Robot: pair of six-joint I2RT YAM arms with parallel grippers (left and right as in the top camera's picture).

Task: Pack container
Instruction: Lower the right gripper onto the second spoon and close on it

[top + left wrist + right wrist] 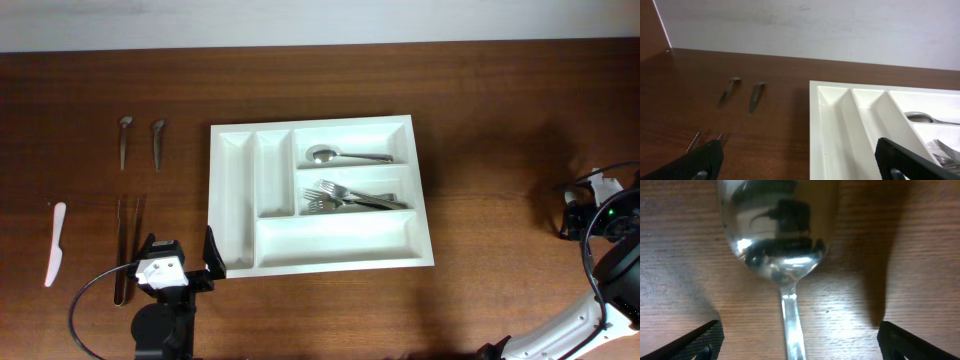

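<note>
Both my grippers stand wide apart, gripping nothing; the container (340, 242) lies between them
My left gripper (800, 156) hangs at its near left corner; my right gripper (800, 335), well right of it, straddles one loose spoon (775, 240), handle cut off. Inside: one packed spoon (335, 155), tangled forks (350, 197) I cannot count. Left of it: two small spoons (125, 140), one white knife (55, 245)
</note>
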